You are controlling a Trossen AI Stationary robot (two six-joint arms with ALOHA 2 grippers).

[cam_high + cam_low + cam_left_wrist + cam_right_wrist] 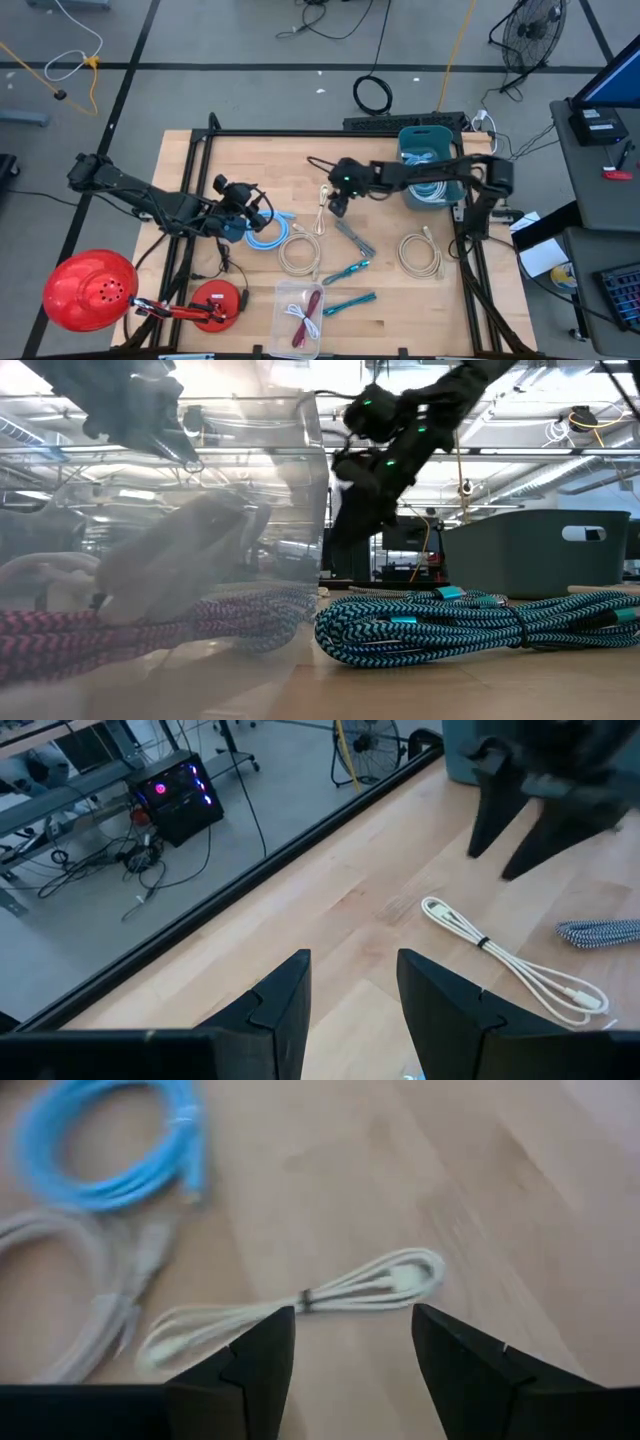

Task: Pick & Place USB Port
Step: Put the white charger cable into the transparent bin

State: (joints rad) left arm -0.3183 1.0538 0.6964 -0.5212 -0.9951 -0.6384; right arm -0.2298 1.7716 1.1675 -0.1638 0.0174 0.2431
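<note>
Two sets of fingers are mine, and both stand open with nothing between them. My right fingers [338, 206] hang at the centre of the high view, just above the white cable [323, 203], a thin bundle tied at its middle that lies bare on the counter [400, 300]; in the right wrist view that cable [300, 1305] shows in the gap of my right fingers [352, 1342], untouched. My left fingers [262, 213] hover left of centre, over the blue cable coil [268, 236]. A teal bin [432, 165] sits at the upper right of the counter. A clear box [303, 318] with a red cable rests at the lower middle, teal cables [347, 285] to its right.
</note>
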